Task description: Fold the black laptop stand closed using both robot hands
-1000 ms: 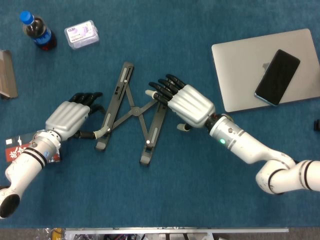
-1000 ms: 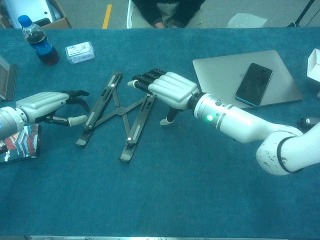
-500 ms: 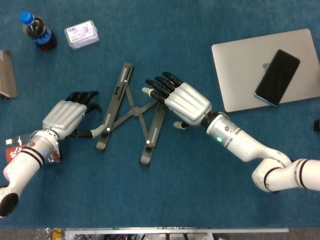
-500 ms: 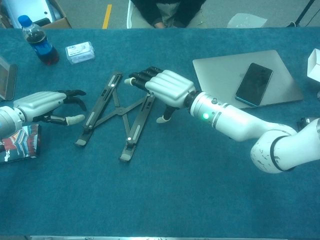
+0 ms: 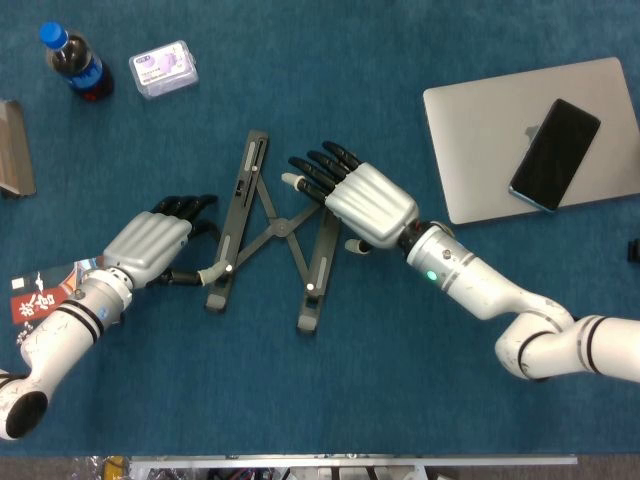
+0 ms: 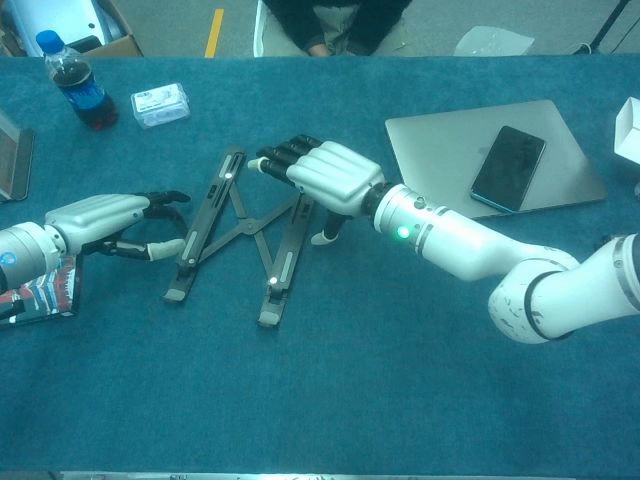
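Laptop stand (image 5: 268, 228): black, lying flat near the middle of the blue table (image 5: 330, 400), left of centre; two long side bars joined by thin crossed struts. The bars sit apart and run roughly parallel, so the stand is partly spread, not closed.
Stand details: small pale spots show on each bar toward the near end; what they are is too small to tell.
Left hand (image 5: 150, 247): just left of the stand's left bar, palm down, dark fingers stretched toward the bar, pale thumb tip touching or almost touching its near part. It grips nothing that can be seen; fingers loosely apart.
Right hand (image 5: 360, 200): over the far end of the right bar, palm down, fingers curved and reaching left above the struts. Whether the fingertips press the stand or hover cannot be told; its underside is hidden in both views.
Hidden: the far end of the right bar lies under the right hand.
Laptop (image 5: 480, 140): silver, closed, far right on the table, with a dark phone (image 5: 555, 153) lying on its lid.
Bottle (image 5: 75, 62): dark drink, blue cap, far left corner.
Clear box (image 5: 163, 68): small lidded plastic box just right of the bottle; contents unreadable.
Printed packet (image 5: 35, 293): red and black, at the left edge, partly under the left wrist.
Left edge: a grey object (image 5: 15, 148) cut off by the frame.
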Motion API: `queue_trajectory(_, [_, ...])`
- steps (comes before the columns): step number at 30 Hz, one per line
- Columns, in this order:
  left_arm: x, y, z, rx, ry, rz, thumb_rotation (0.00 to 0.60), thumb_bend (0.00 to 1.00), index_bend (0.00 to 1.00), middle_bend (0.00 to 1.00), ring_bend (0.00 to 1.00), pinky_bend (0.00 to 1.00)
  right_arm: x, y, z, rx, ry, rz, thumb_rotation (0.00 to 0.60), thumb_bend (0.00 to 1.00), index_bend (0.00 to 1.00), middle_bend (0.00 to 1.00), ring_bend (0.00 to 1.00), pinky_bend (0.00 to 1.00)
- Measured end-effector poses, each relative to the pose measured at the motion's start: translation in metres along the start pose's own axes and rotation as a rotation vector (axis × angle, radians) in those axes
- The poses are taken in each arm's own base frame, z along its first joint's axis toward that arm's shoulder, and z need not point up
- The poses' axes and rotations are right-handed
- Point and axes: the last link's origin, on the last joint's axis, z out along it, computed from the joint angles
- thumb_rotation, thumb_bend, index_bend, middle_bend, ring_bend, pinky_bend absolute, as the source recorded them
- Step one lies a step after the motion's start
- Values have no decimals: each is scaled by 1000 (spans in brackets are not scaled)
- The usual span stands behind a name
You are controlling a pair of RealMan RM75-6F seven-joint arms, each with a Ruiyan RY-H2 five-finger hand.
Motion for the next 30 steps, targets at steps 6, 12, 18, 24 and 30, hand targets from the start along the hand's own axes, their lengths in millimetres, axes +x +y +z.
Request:
queue_trajectory(6, [1,2,0,-7,-3,-9,136,280,252,17,0,18,-5,-3,7,2,0,-11,600,35,0,4,0,26])
queue_trajectory(12, [0,4,1,-16,-3,-19,138,280,251,16,0,18,-7,-9,13,13,14,-15,600,37,0,4,0,25])
queue_trajectory(18, [-2,7,2,-26,-6,-26,136,280,250,16,0,18,-6,-12,17,19,29,-20,600,42,0,4,0,23])
queue_trajectory(24, [-3,12,2,-40,-10,-27,136,280,250,14,0,18,-6,-16,20,21,35,-18,600,43,0,4,0,22])
queue_trajectory(30, [-4,15,3,-48,-16,-28,134,280,248,13,0,18,-7,-19,25,20,43,-19,600,42,0,4,0,22])
